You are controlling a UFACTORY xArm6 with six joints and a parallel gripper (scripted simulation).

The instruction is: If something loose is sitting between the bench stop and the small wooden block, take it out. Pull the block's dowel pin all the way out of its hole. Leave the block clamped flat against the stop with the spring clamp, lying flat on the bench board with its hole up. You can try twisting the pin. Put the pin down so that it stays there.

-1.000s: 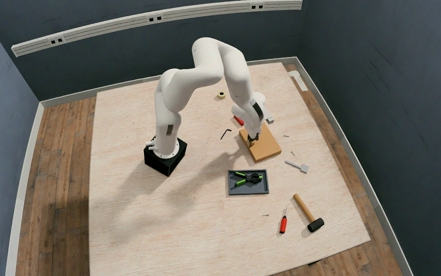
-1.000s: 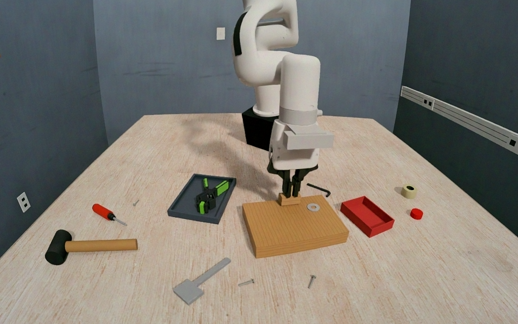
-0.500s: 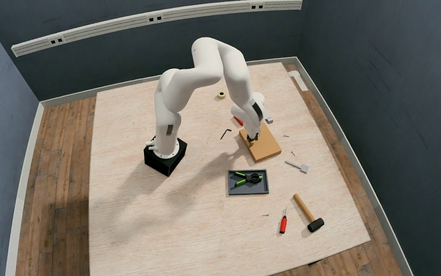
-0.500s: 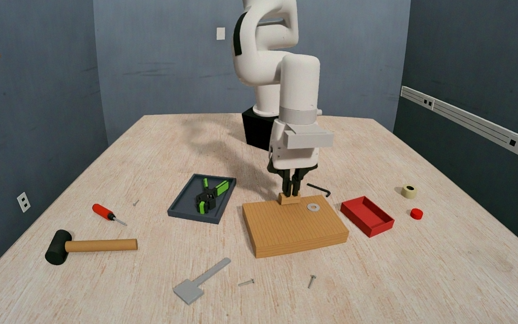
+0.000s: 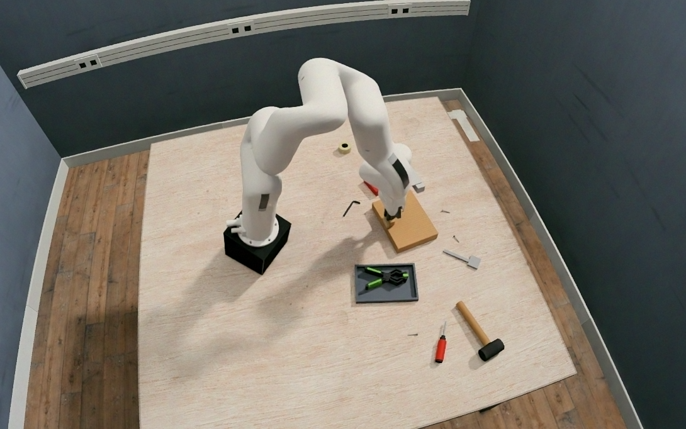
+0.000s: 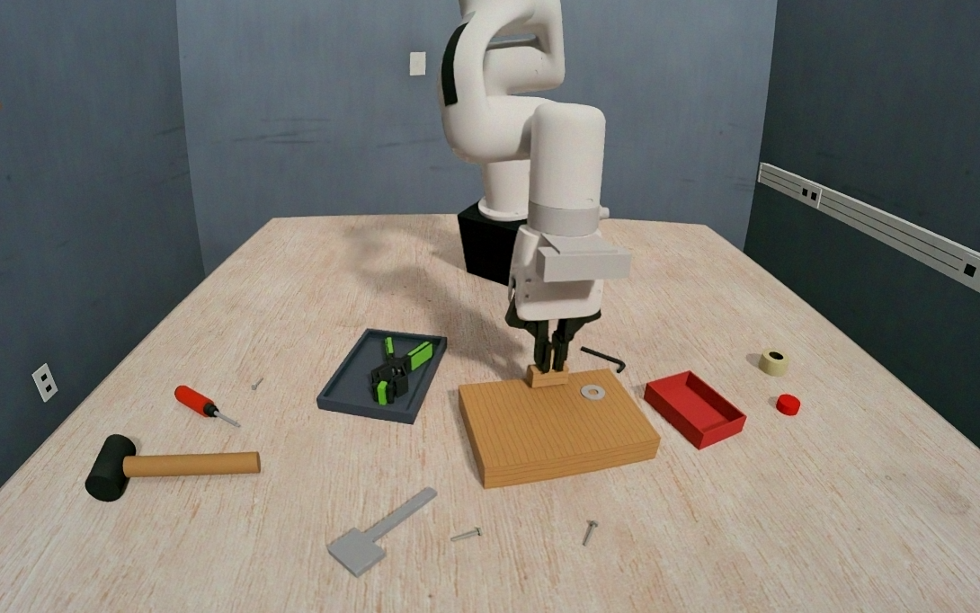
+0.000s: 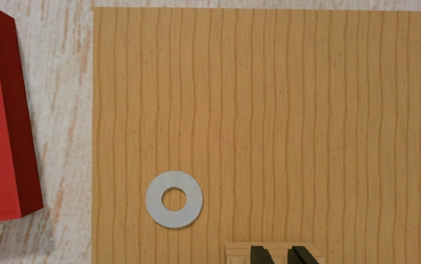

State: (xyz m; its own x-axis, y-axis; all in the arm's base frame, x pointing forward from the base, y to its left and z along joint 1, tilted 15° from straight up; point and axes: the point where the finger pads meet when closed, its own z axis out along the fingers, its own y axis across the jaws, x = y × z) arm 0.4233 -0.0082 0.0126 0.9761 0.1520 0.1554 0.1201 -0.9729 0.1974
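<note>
My gripper [image 5: 393, 216] [image 6: 550, 365] [image 7: 281, 258] points straight down and is shut on the dowel pin, which is hidden between the fingers. Just under the fingertips is the small wooden block [image 6: 547, 377] [image 7: 238, 254], at the bench board's [image 5: 412, 229] [image 6: 556, 433] [image 7: 272, 116] edge nearest the arm's base. A flat grey washer [image 6: 592, 391] [image 7: 174, 199] lies loose on the board beside the block. The green-handled spring clamp [image 5: 386, 276] [image 6: 396, 370] lies in a dark grey tray [image 5: 386, 299] [image 6: 360, 404]. I cannot make out a bench stop.
A red tray [image 6: 693, 408] [image 7: 12, 155] stands beside the board. A hex key [image 5: 350, 206] [image 6: 605, 358], a tape roll [image 5: 344, 147] [image 6: 773, 361], a red cap [image 6: 788, 404], a hammer [image 5: 477, 331] [image 6: 173, 464], a screwdriver [image 5: 440, 348] [image 6: 195, 399], a grey T-shaped piece [image 5: 462, 258] [image 6: 375, 531] and loose screws [image 6: 466, 535] lie around.
</note>
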